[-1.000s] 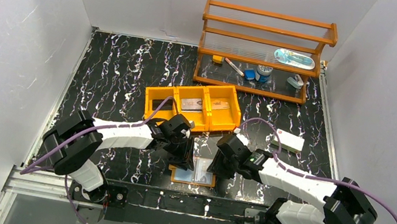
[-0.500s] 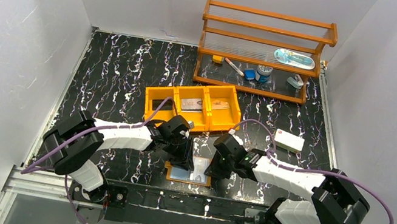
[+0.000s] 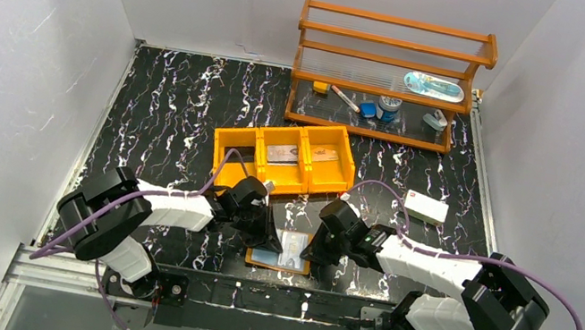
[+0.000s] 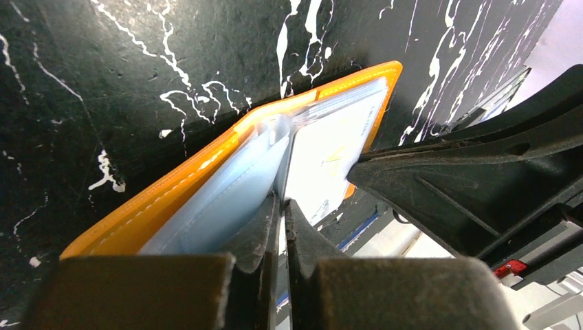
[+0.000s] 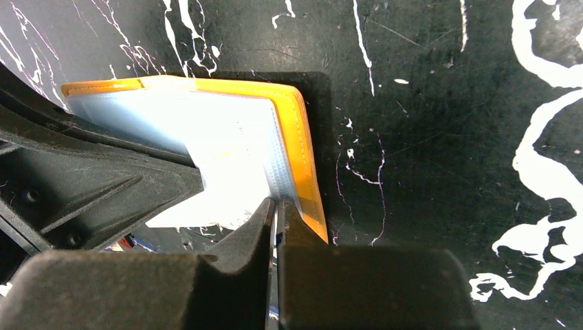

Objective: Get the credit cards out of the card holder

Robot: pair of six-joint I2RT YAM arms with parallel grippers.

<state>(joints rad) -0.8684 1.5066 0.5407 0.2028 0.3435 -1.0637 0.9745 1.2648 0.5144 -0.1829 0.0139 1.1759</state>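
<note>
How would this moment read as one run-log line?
orange-tan leather-like card holder: lying open | left gripper: shut on its pale-blue pocket | right gripper: shut on its orange edge

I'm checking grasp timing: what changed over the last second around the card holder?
Both grippers came down onto the card holder and shut: the left gripper pinches its pale pocket edge, the right gripper its rim by the orange border. The orange tray, the white box and the shelf stayed put.
</note>
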